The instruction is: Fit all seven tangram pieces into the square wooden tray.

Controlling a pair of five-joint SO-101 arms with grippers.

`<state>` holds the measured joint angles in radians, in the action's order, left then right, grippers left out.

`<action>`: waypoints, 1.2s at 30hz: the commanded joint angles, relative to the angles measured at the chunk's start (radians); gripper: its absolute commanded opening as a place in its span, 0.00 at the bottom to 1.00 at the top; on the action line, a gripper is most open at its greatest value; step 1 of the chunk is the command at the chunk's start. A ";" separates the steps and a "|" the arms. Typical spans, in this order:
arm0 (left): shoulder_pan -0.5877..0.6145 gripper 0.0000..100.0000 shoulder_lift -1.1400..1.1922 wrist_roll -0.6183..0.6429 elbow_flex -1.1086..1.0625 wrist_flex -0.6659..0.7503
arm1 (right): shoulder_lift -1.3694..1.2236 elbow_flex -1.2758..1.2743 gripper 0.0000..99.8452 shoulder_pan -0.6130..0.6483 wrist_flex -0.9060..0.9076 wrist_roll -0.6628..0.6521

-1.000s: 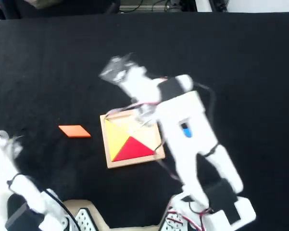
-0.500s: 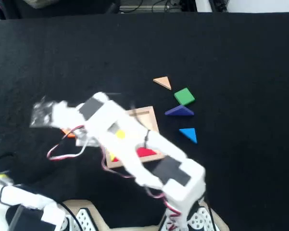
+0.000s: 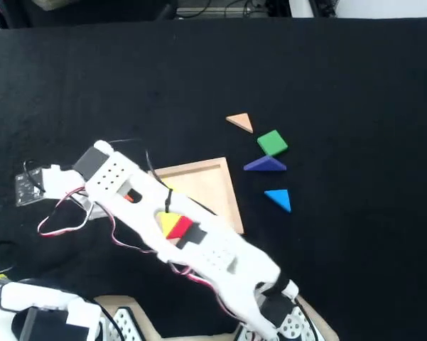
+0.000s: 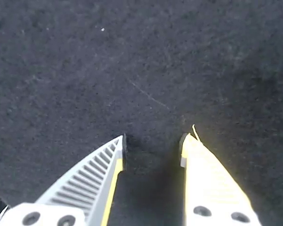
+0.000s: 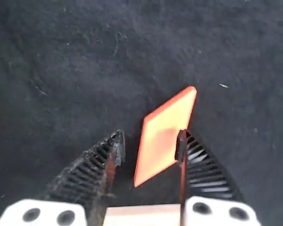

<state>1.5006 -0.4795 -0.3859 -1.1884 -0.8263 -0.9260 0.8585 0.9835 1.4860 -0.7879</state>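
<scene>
Straddling the flat orange parallelogram piece (image 5: 164,134), right gripper (image 5: 149,136) is partly open (apparently pre-grasp); left gripper (image 4: 153,139) parted, empty.

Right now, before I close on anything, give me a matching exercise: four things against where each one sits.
Things:
1 green square piece
2 orange parallelogram piece
3 left end effector
4 square wooden tray

Places:
a open above bare black cloth
b partly beneath the right arm
c inside the open right end effector
d between the tan triangle and the dark blue triangle

Pairs: 1-d; 2-c; 3-a; 4-b.
</scene>
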 commanded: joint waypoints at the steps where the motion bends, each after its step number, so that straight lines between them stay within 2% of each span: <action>1: 0.022 0.20 0.011 0.008 -0.030 0.015 | -0.094 0.217 0.19 0.012 0.074 -0.025; 7: 0.022 0.20 0.011 0.008 -0.031 0.018 | -0.271 0.486 0.19 -0.014 0.193 -0.038; 12: 0.022 0.20 0.011 0.008 -0.033 0.020 | -0.309 0.673 0.19 -0.052 0.282 -0.031; 23: 0.022 0.20 0.011 0.008 -0.033 0.020 | -0.317 0.509 0.19 -0.023 0.281 -0.057; 30: 0.022 0.20 0.011 0.008 -0.033 0.020 | -0.159 0.568 0.19 -0.060 0.282 0.049; 36: 0.022 0.20 0.011 0.006 -0.035 0.020 | 0.004 0.312 0.19 -0.003 0.281 0.087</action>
<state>1.5006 -0.4795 -0.3859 -1.1914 -0.8263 -1.0441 1.2896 0.9498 1.7331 -0.7142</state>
